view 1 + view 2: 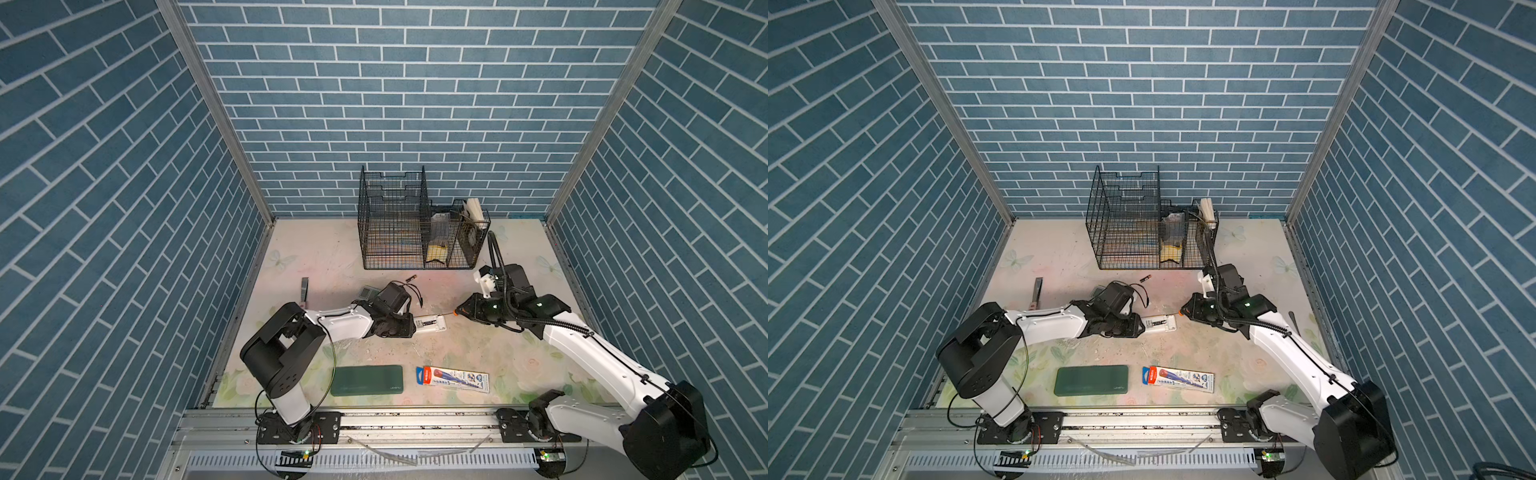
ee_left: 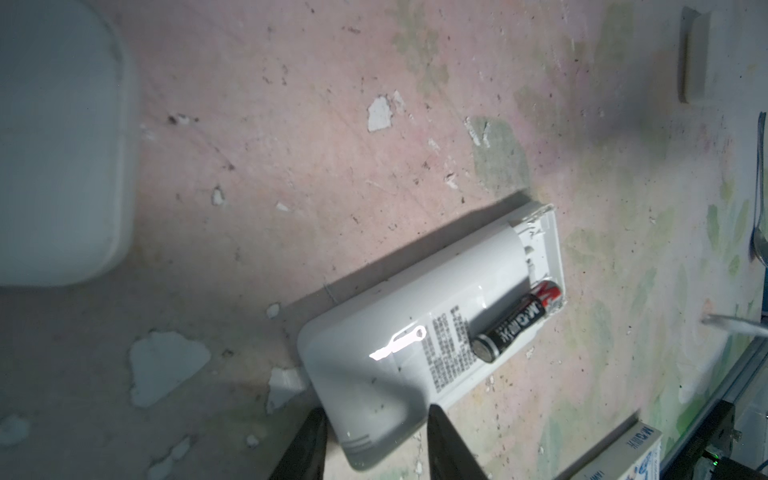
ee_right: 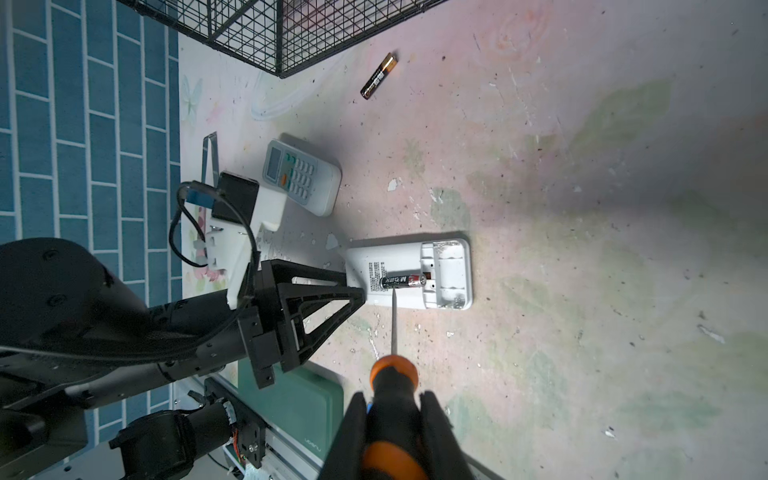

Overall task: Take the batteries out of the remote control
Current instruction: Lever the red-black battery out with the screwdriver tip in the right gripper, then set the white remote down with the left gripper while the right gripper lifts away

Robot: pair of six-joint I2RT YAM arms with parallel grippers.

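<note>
Right wrist view: the white remote lies back-up on the table with its battery compartment uncovered. A black-and-red battery lies across the compartment's edge, with its red end in the bay and its black end over the printed label.

The right gripper is clamped on the handle of the orange-and-black screwdriver. The thin shaft reaches away from the jaws, and its tip meets the side of that battery.

In the left wrist view the left gripper stands narrow, with a finger on each side of the remote's rounded end, pinning it. The same battery sits near the remote's opposite end, apart from those fingers.

A loose battery with a coppery end lies on the table just in front of the wire basket, well apart from both grippers. A second remote lies buttons-up, beside the left arm's wrist.
</note>
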